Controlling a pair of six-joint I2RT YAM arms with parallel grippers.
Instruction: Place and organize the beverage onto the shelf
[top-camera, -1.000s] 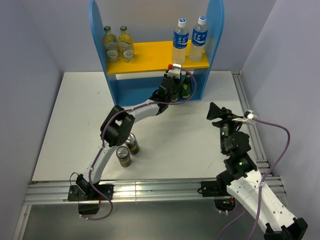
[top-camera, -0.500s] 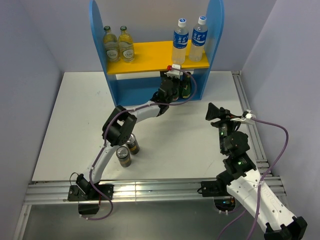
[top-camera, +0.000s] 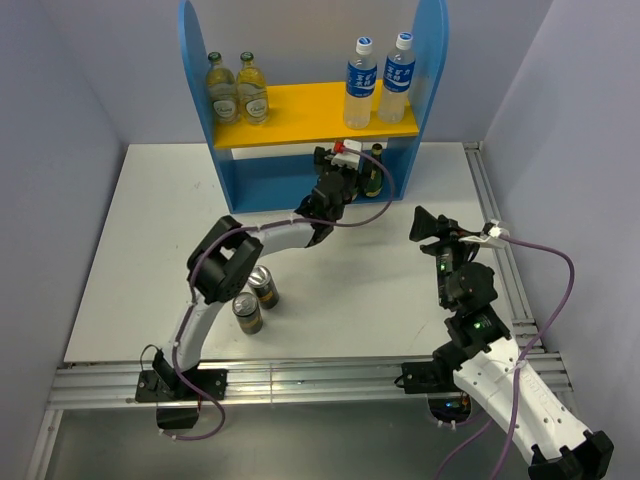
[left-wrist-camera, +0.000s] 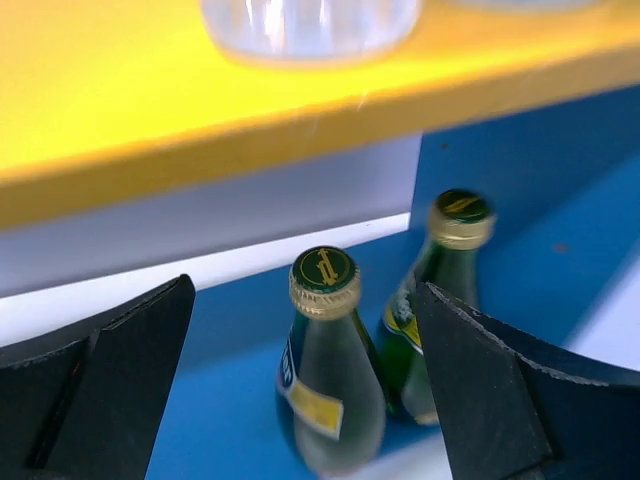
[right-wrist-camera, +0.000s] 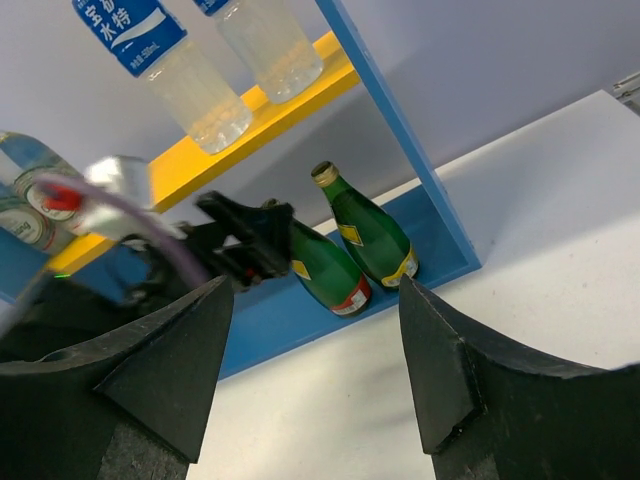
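Note:
The shelf (top-camera: 300, 105) stands at the back of the table. On its lower level are two green glass bottles, side by side (left-wrist-camera: 330, 390) (left-wrist-camera: 445, 280). My left gripper (left-wrist-camera: 305, 300) is open in front of the nearer bottle, which stands between the fingers with a gap on each side. In the top view the left gripper (top-camera: 338, 168) sits just under the yellow board. My right gripper (top-camera: 428, 225) hovers open over the table's right side with nothing between its fingers. It faces the green bottles (right-wrist-camera: 375, 235).
Two pale glass bottles (top-camera: 237, 88) stand on the upper board's left end and two water bottles (top-camera: 378, 75) on its right end. Two cans (top-camera: 255, 300) stand on the table beside the left arm's elbow. Blue side panels (top-camera: 195, 60) flank the shelf.
My left gripper has gone from shut to wide open, letting go of the nearer green bottle on the lower level. Its elbow has swung a little left. The right arm has barely moved.

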